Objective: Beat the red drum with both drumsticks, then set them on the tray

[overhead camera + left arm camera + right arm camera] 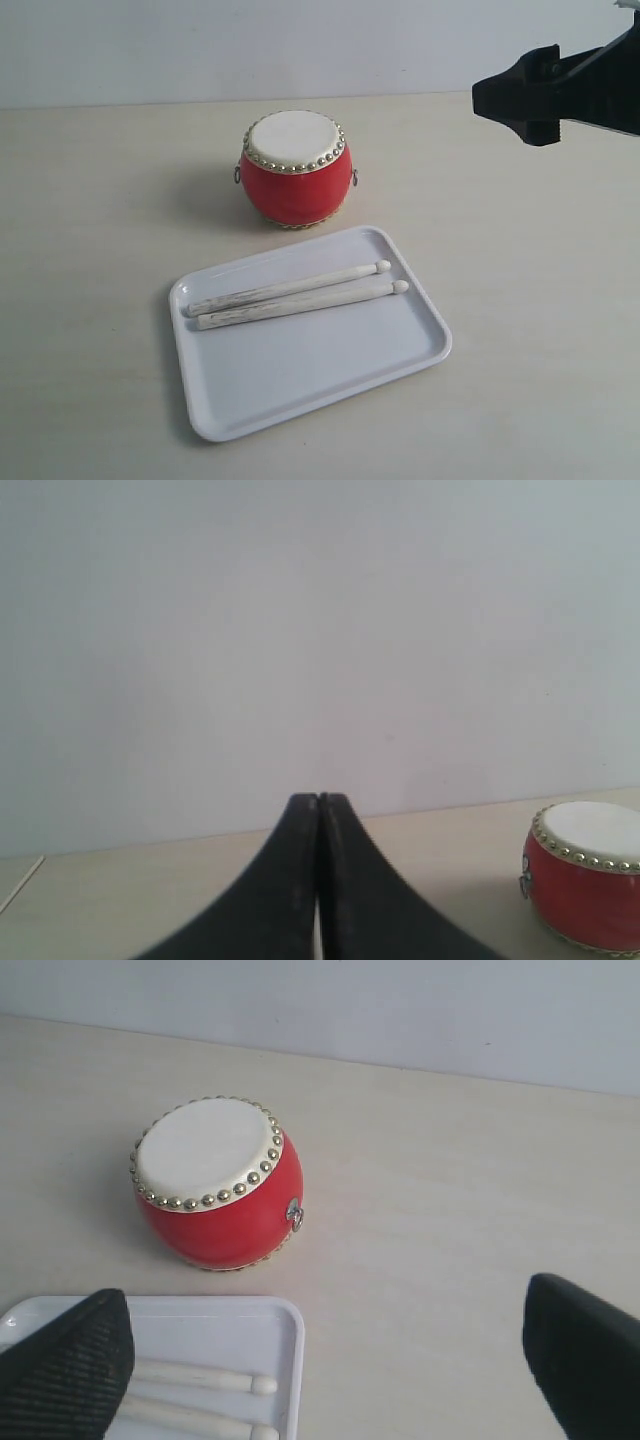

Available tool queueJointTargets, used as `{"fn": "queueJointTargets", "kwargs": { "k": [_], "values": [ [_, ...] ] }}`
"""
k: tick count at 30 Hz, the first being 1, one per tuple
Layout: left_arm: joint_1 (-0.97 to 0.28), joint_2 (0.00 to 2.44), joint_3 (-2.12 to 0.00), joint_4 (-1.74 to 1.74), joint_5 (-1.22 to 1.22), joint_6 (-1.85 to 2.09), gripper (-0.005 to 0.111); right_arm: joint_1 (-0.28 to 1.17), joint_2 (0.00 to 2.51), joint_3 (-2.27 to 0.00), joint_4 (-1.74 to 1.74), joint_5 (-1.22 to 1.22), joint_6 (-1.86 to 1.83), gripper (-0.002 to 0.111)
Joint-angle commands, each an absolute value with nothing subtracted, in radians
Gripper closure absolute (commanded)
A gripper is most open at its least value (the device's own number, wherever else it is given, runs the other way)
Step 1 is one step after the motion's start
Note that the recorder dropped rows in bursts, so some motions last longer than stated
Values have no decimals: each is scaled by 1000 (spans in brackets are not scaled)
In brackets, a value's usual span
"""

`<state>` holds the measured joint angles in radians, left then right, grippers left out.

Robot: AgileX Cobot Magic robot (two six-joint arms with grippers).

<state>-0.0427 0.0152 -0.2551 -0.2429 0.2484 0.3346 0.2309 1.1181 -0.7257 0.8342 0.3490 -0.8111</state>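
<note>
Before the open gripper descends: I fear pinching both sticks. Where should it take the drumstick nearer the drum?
Probably the slim neck behind its tip, from above, since the drumstick lies flat in the tray. There the gap to the other drumstick looks widest; elsewhere they nearly touch.

Red drum (pixel 296 185): glossy red body, matt cream skin, shiny brass-coloured studs.
Drumsticks (pixel 288 288): pale wood, patchy whitewash, matt.
Tray (pixel 330 370): smooth white plastic, faint sheen.
Tabletop (pixel 520 300): matt, pale wood-grain.
Right gripper (pixel 328 1295): fingers (pixel 70 1370) matt black, inner face finely ribbed.

Exterior angled downward, all views share drum (pixel 295 170)
</note>
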Motion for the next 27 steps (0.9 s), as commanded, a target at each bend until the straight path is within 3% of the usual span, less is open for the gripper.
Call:
{"fn": "queueJointTargets", "kwargs": {
  "k": [1,14,22,27],
  "values": [
    [-41,5,-253,-240,258,340,107,226,1120,-723,829,345,-807,3],
    [-38,5,-253,-183,327,346,107,226,1120,-723,829,345,-807,3],
    [-38,4,-246,85,329,-8,107,226,1120,-723,829,345,-807,3],
    [-38,0,-137,127,309,-58,107,226,1120,-723,829,345,-807,3]
  ]
}}
